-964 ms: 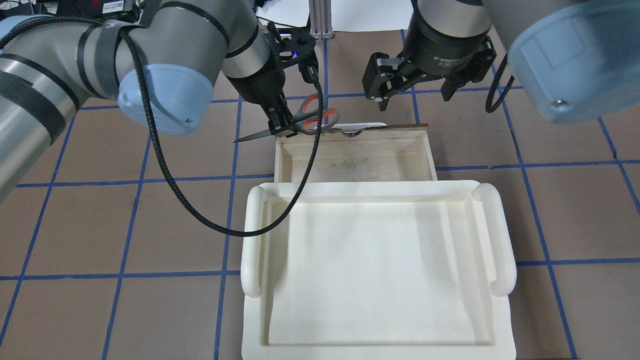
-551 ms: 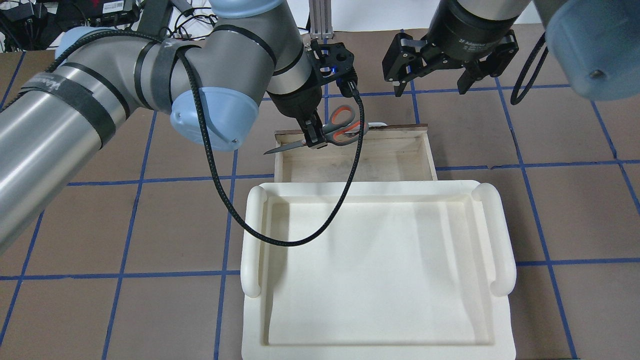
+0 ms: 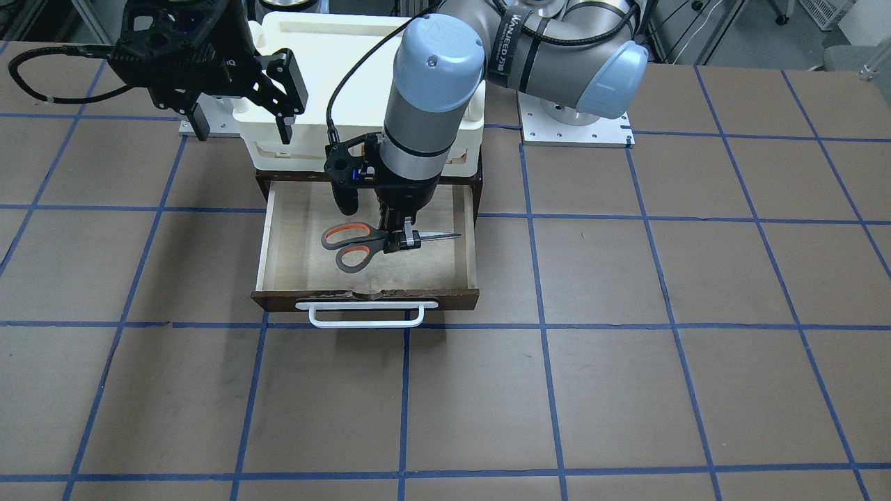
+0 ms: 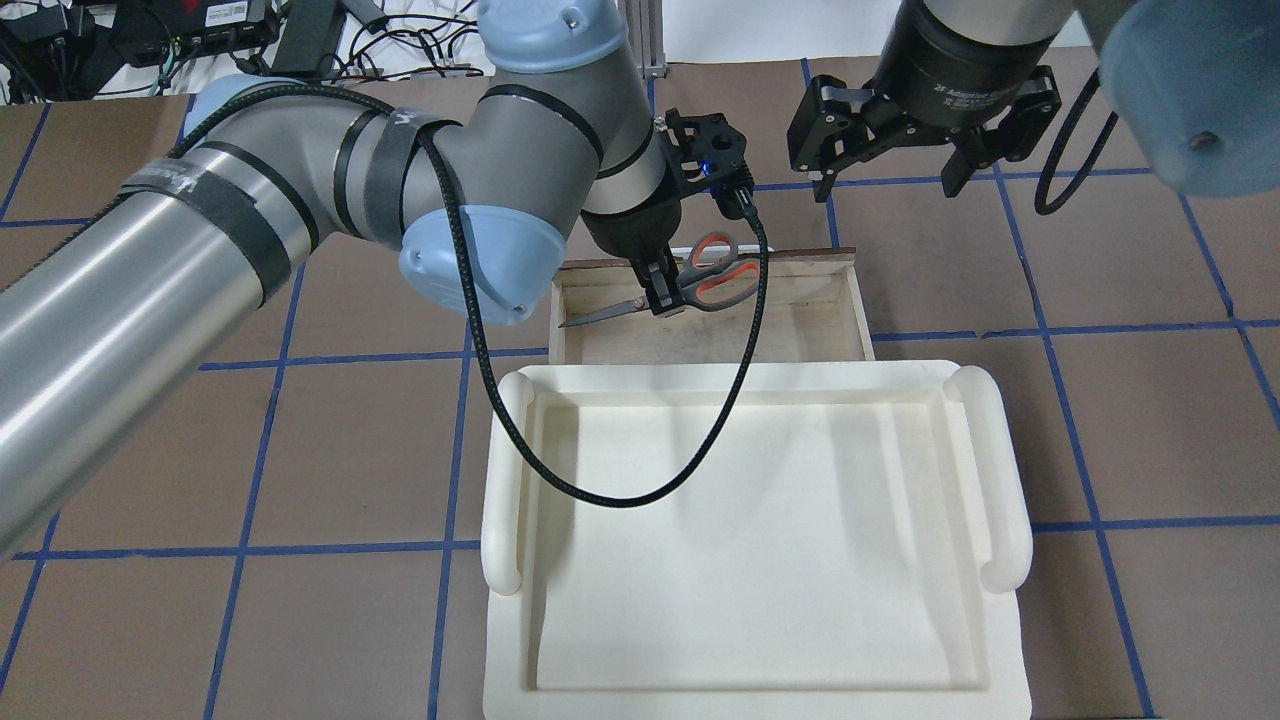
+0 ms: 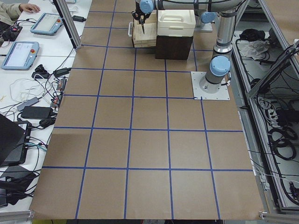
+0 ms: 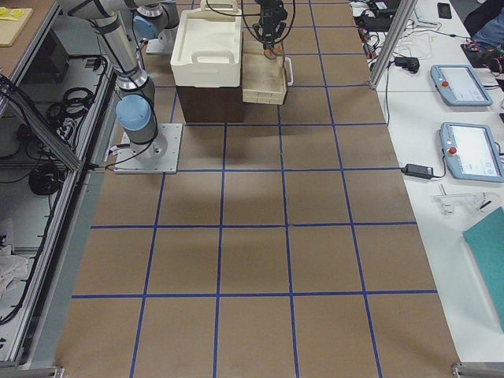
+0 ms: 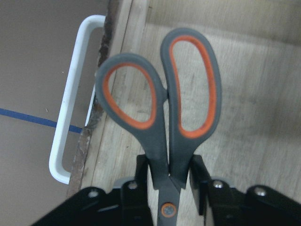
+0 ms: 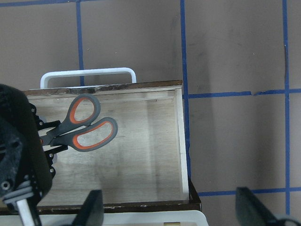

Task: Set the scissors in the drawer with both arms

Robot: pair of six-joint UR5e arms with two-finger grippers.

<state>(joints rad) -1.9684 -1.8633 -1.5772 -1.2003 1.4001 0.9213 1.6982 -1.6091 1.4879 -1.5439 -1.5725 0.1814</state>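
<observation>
The scissors (image 4: 715,285), grey handles lined orange, are clamped at the pivot in my shut left gripper (image 4: 662,300). They are held level above the open drawer (image 4: 800,320), blades pointing to my left. In the front view the scissors (image 3: 376,241) sit over the pale floor of the drawer (image 3: 306,261). The left wrist view shows the handles of the scissors (image 7: 167,122) near the white bar handle (image 7: 70,117). My right gripper (image 4: 890,180) is open and empty, raised beyond the drawer front.
A white plastic tray (image 4: 990,470) sits on the dark cabinet (image 3: 480,174) above the drawer. The black cable (image 4: 600,495) from my left wrist hangs in a loop over the tray. Brown table with blue tape lines surrounds the cabinet.
My left arm carried the scissors rightward and down, from the drawer's left front corner to above the drawer. My right gripper drew to the right, still open.
</observation>
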